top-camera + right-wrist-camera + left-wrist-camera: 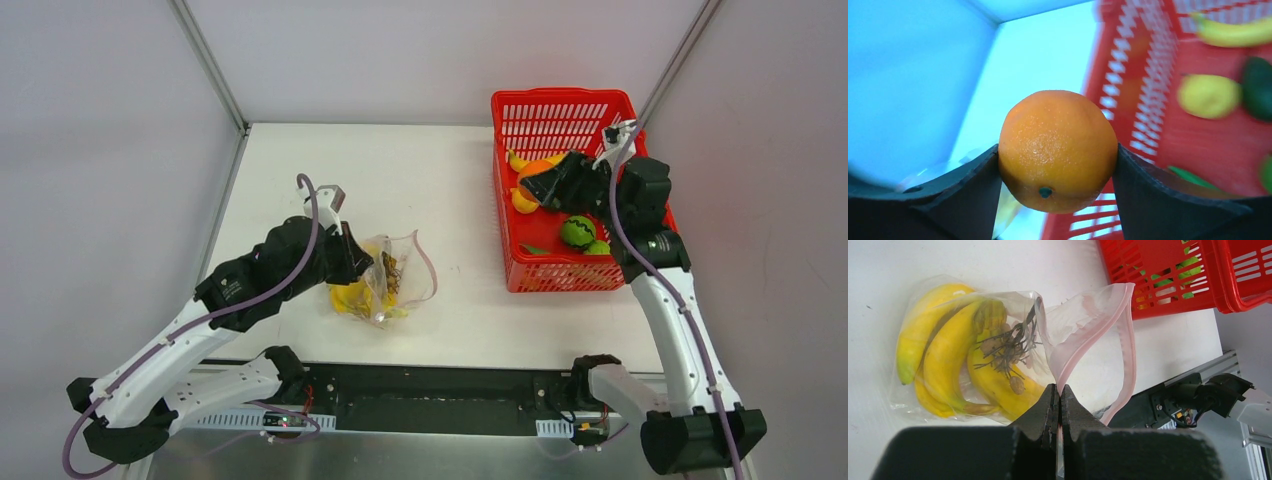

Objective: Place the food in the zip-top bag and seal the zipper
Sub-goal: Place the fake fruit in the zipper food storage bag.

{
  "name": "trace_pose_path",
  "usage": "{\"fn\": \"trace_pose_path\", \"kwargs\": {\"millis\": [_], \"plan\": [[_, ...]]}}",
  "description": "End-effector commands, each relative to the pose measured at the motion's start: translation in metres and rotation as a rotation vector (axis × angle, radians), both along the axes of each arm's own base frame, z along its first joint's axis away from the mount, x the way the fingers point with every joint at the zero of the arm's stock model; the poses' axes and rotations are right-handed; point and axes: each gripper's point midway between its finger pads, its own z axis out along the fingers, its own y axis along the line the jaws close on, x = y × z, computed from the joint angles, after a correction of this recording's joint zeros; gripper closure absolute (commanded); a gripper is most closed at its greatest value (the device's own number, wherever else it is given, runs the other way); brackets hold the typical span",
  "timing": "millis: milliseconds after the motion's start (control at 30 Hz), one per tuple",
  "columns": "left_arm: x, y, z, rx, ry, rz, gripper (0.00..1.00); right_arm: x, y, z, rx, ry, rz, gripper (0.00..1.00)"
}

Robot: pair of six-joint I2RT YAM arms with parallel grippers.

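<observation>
Bananas [948, 365] already sit in zip-top bag [385, 285], table's 8 o'clock. L gripper [1059, 390] pinches zipper [1098, 327], mouth unsealed. R gripper [1058, 155] clamps orange [1058, 130] over red basket [560, 275], 2 o'clock. Left: orange, green pieces [577, 232], sealing.

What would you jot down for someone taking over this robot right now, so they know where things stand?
Left end effector: shut on the mouth edge of the zip-top bag, which lies on the table.
Right end effector: shut on the orange, over the red basket.
Done: bananas are in the bag.
Left: carry the orange into the bag, move over the green and yellow pieces in the basket, then seal the zipper, now open.
</observation>
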Motion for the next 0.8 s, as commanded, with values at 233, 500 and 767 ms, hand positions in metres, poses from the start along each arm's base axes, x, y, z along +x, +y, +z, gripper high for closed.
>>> {"fn": "trace_pose_path", "kwargs": {"millis": [233, 500, 767], "plan": [[0.007, -0.01, 0.02, -0.069, -0.032, -0.002, 1.0, -0.116, 0.12, 0.065, 0.22, -0.22, 0.834, 0.49], [0.005, -0.013, 0.02, -0.086, -0.023, -0.011, 1.0, -0.152, 0.168, 0.034, 0.074, -0.136, 1.012, 0.5], [0.003, -0.013, 0.022, -0.101, -0.025, -0.018, 1.0, -0.155, 0.208, 0.001, -0.095, -0.084, 1.034, 0.49]]}}
